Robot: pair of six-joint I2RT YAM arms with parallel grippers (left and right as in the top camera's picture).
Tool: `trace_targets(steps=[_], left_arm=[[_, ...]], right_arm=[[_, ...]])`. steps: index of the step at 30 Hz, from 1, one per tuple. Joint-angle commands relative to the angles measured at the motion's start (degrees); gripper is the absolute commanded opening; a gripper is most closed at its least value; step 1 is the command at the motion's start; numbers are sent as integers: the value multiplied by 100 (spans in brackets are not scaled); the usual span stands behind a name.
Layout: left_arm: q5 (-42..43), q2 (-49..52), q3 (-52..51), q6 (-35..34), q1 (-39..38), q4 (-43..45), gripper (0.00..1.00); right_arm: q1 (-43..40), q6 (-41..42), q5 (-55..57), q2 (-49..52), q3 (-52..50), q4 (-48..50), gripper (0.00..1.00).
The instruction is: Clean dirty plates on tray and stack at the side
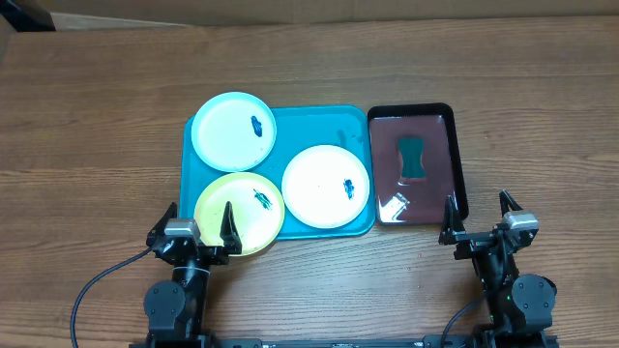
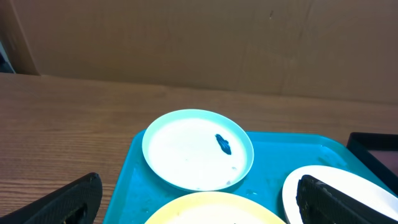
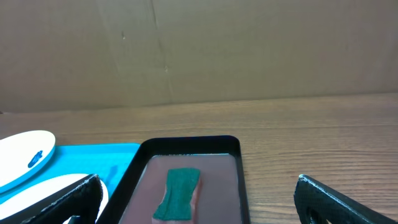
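Plates: I count three: pale blue plate (image 1: 233,130), yellow-green plate (image 1: 250,220), white plate (image 1: 326,186)
Turquoise tray (image 1: 309,126): one
Black tray (image 1: 411,108): one
Green sponge (image 1: 414,158): one

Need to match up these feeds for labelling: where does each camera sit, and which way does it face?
Overhead: above the table, looking straight down on the turquoise tray, three plates and the black tray with its sponge; left gripper and right gripper show at the bottom.
Left wrist: low on the left arm, facing forward over the pale blue plate to a cardboard wall; open fingers in the bottom corners.
Right wrist: likewise, facing forward over the sponge.
Shared: both wrist views catch both trays.
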Motion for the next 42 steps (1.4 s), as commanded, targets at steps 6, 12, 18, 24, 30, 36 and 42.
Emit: trace_targets(steps=[6, 12, 18, 24, 30, 36, 42], left_arm=[[-15, 2, -20, 129, 31, -13, 100], [-15, 2, -20, 129, 31, -11, 100], [-24, 2, -20, 131, 31, 61, 100], [505, 2, -20, -105, 22, 50, 100], [1467, 28, 136, -282, 22, 175, 100], [1641, 424, 1482, -647, 22, -977, 100], [2151, 2444, 4046, -151, 22, -2671, 100]], right_arm=[[-44, -24, 39, 17, -59, 44, 100], [-44, -24, 39, 17, -59, 44, 100], [-42, -22, 31, 17, -59, 48, 100], [-44, 0, -1082, 17, -59, 160, 100], [-44, 859, -1453, 17, 107, 142, 100], [-46, 970, -1425, 264, 1355, -555, 100], [-44, 627, -1427, 1963, 3401, -1982, 100]])
